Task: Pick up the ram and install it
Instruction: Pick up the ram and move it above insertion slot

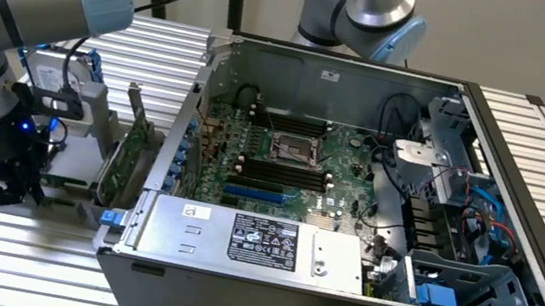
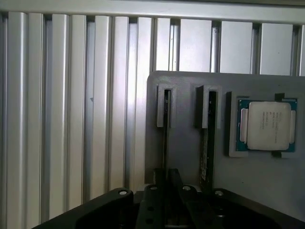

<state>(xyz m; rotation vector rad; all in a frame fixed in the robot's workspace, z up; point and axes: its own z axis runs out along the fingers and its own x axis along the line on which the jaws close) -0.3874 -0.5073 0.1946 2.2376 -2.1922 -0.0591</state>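
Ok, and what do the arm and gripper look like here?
The arm is grey with pale blue joint caps, black bands, a loose black cable and a small blue light near the wrist. The gripper is black, with round silvery screws.

No words or numbers could be read. Well apart from the gripper point(image 1: 8, 189), towards the exterior view's right, the power supply's black label point(image 1: 264, 241) bore white print and small signs. Nearer the gripper, the CPU point(image 2: 269, 126) carried faint, illegible lines.
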